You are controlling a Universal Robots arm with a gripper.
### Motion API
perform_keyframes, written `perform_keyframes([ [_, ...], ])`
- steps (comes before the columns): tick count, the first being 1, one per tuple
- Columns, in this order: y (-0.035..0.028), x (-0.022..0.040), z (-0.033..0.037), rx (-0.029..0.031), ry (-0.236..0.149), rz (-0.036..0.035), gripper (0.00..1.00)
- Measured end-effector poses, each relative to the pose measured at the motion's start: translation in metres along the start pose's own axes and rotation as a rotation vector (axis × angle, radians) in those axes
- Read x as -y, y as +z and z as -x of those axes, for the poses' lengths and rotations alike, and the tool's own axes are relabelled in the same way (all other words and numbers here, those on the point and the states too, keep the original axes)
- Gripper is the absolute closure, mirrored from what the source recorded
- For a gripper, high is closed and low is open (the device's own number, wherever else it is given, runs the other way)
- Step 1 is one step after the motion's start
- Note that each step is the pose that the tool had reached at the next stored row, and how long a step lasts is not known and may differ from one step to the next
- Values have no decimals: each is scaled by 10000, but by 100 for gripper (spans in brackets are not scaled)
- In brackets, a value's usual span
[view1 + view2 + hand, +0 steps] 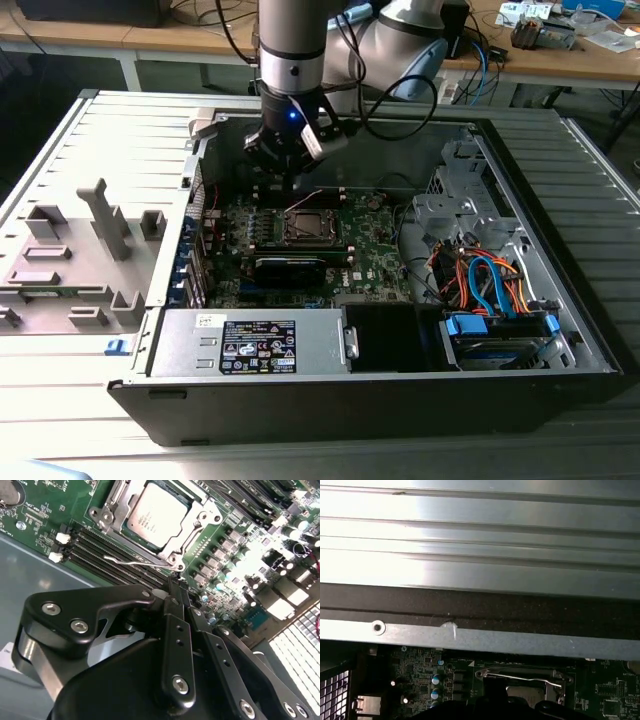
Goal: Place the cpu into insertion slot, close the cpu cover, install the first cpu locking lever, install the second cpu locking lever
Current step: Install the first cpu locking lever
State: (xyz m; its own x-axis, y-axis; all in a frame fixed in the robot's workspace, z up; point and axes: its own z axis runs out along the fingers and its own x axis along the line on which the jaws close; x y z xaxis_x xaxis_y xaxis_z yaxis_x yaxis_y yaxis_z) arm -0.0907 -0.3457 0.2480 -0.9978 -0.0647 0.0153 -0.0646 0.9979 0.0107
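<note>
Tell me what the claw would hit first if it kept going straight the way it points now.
Probably the locking lever beside the cpu cover, just ahead of the claw tips in the second wrist view. The cpu lies beyond. Depth is unclear, so the lever may already be touched.

Nothing here reads clearly. The cpu (pixel 156 514) carries faint etched lines, too small to make out. A black sticker (pixel 258 348) on the power supply (pixel 320 342) shows white print and symbols, likewise illegible.
</note>
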Motion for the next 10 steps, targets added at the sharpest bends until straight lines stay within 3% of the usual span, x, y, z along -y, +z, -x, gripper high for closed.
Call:
perform_keyframes([
  [10, 102, -9, 33, -18, -13, 0, 89],
])
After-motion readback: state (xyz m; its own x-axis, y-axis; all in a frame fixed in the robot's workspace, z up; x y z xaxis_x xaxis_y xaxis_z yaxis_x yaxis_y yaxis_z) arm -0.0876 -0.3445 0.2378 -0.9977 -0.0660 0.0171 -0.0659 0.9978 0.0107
